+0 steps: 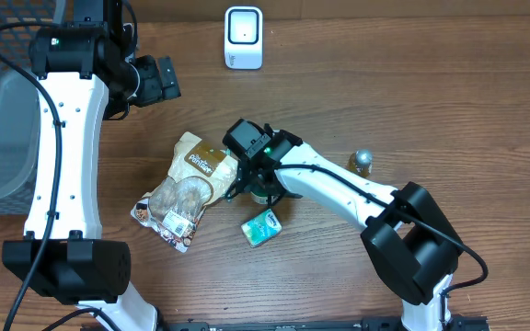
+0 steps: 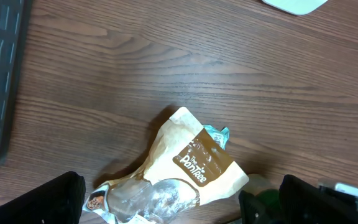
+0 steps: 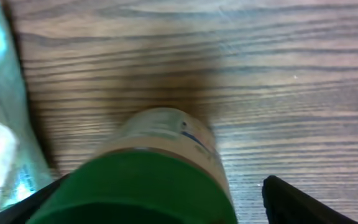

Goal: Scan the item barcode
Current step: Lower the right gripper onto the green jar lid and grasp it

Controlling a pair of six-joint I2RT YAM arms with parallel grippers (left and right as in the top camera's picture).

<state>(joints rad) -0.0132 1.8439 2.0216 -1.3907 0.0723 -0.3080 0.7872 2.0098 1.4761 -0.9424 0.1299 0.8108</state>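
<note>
Jar [image 3: 166, 134], green-lidded, seems upright mid-table, just beside snack bag [image 1: 187, 188] on left, teal carton [image 1: 262, 227] near. Right gripper [image 3: 173, 202] astride it, fingers wide, gap showing on one side. Best: centre on lid, squeeze evenly, lift straight clear of bag. Bare wood toward white scanner [image 1: 244, 37] at far edge. Left gripper [image 1: 159, 78] wide, empty, far left.

Back centre: the white scanner [image 1: 244, 37] stands alone with bare wood all round it.
Left edge: a grey bin [image 1: 3, 138] walls off that side, and the left arm [image 1: 67, 138] runs alongside it.
Middle: the snack bag [image 1: 187, 188], green-capped jar [image 3: 160, 168] and teal box [image 1: 262, 227] crowd close together.
Jar's sides: bag just beside it on one side, bare wood on the other.
Right: a silver-capped bottle [image 1: 362, 163] stands near the right arm [image 1: 339, 188], which crosses the table diagonally.
Bag to scanner: a wide bare strip.
</note>
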